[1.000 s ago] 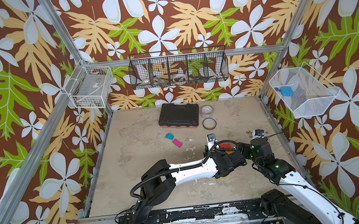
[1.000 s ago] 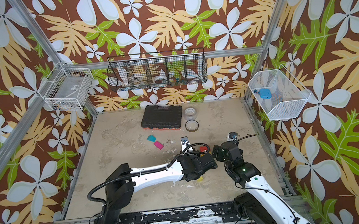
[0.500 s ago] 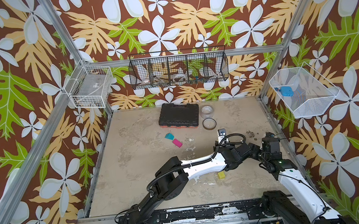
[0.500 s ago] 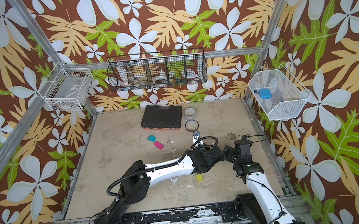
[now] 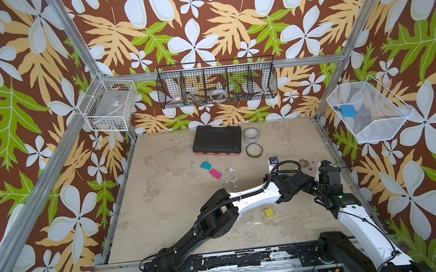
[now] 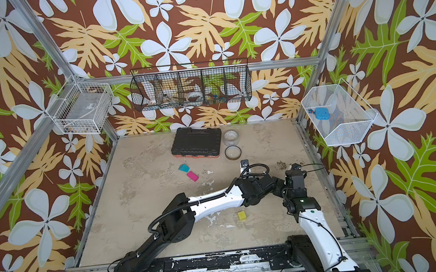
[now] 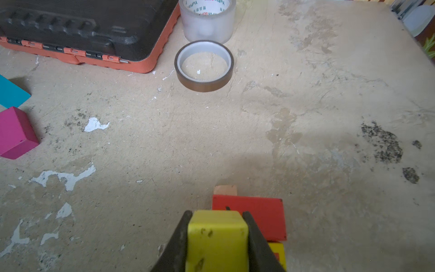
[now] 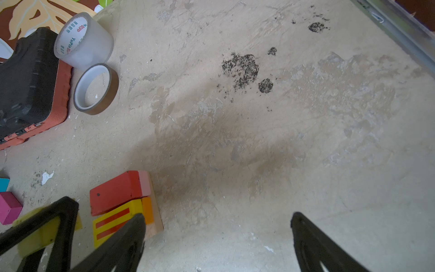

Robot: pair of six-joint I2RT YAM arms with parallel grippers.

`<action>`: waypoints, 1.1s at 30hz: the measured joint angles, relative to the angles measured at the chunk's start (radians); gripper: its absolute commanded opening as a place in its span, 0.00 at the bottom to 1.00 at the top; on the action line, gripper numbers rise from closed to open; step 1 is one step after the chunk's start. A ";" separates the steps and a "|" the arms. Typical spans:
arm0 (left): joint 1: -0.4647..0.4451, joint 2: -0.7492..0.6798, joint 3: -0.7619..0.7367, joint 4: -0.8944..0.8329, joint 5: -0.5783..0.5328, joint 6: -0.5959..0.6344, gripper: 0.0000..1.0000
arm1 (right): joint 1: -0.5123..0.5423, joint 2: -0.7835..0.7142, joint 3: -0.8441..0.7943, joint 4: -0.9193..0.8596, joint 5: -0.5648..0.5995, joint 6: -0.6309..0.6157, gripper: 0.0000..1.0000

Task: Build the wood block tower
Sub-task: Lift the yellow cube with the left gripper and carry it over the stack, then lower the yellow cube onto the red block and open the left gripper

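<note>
The left gripper [image 7: 217,213] is clamped on a yellow-green cube [image 7: 217,237] and holds it just beside the tower [image 8: 122,205]; whether they touch is unclear. The tower is low: a red block [image 7: 256,216] and a striped yellow brick [image 8: 110,223] lie side by side on a plain wood base [image 8: 155,226]. It stands on the right part of the table [image 5: 168,202], hidden by the arms in both top views. The right gripper [image 8: 215,221] hangs close by, jaws wide and empty. A second yellow-green cube [image 5: 268,212] lies nearer the front. A teal wedge [image 5: 205,165] and a magenta block [image 5: 215,173] sit together farther back, near the tool case [image 5: 217,139], the clear tape roll [image 5: 252,137] and the brown tape roll [image 5: 254,150].
</note>
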 measured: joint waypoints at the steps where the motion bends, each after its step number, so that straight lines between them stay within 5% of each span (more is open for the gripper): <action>1: 0.002 0.003 0.000 -0.001 0.005 0.000 0.00 | 0.000 0.001 0.000 0.000 0.000 0.000 0.96; 33: 0.006 0.022 0.023 0.014 0.086 0.003 0.00 | 0.000 0.020 0.000 0.011 -0.023 -0.003 0.95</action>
